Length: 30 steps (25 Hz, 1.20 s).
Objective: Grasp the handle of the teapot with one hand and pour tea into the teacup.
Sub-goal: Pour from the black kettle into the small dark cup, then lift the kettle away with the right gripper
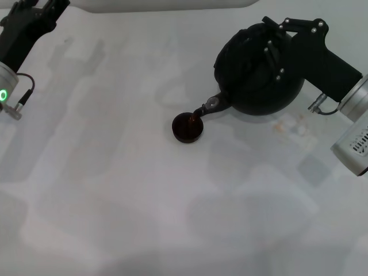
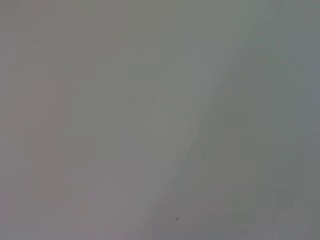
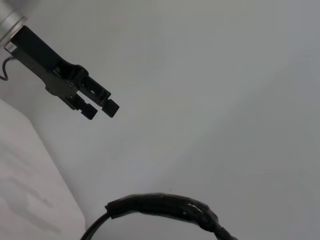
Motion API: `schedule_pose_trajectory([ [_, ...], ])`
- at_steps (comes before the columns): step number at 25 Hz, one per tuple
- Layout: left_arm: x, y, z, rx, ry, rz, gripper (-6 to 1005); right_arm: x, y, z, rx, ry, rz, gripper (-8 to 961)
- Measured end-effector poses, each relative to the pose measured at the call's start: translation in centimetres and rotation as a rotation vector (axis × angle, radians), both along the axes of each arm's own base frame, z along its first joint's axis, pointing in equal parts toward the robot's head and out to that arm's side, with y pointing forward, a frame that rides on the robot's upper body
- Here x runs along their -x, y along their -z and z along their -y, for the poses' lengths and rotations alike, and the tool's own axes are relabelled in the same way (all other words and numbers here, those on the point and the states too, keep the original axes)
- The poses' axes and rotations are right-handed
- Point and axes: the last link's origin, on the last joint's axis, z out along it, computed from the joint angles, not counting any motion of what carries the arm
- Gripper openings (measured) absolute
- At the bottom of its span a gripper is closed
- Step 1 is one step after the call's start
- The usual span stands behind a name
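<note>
**Pour in hand: spout over cup**

The teapot hangs tilted at the far right of the white table, its spout dipped down and sitting just at the rim of the teacup. The cup stands near the table's middle and shows a reddish-brown gleam inside, so you can judge that some tea is already in it. The right gripper is clenched over the top of the pot where the handle runs; the handle itself is mostly hidden under the gripper body in the head view.

The left gripper is parked at the far left, well apart from the pot. In the right wrist view its fingers stand wide open, holding nothing.

To do this step well:
- Hold the spout tip above the cup's centre, not its near rim.
- Tilt slowly; the cup is tiny and will likely fill fast.
- Level the pot before you move it away, or drips may land on the table.

No brand, label or writing is readable anywhere.
</note>
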Motion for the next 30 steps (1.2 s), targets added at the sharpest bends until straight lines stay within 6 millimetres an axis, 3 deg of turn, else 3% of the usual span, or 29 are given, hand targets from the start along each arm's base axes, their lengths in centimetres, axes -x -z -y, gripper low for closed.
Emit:
schedule_pose_trajectory([
  [13, 0.05, -0.13, -0.04, -0.004, -0.001, 0.000, 835, 0.05, 0.01, 0.02, 0.020, 0.012, -0.026, 110],
  [30, 0.05, -0.15, -0.03, -0.005, -0.001, 0.000, 836, -0.09, -0.95, 0.82, 0.236, 0.180, -0.424, 113],
])
